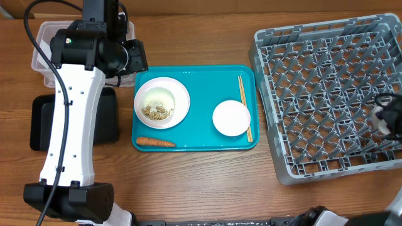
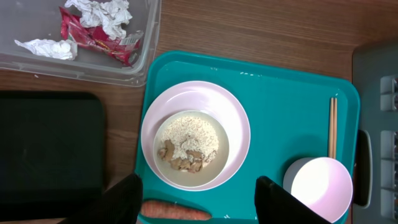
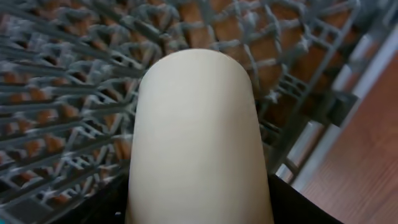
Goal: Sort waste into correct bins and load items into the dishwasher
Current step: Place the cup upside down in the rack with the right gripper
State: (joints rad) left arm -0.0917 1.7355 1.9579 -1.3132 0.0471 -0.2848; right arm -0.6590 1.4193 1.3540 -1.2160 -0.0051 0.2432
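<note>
We see the left gripper (image 2: pixel 198 190) open and empty above the scrap bowl (image 2: pixel 191 149) on the teal tray (image 2: pixel 280 93), probably placed to clear it next, while the right gripper (image 1: pixel 383 120) clamps the white cup (image 3: pixel 196 137) over the right edge of the dish rack (image 1: pixel 320 81) for loading.
</note>
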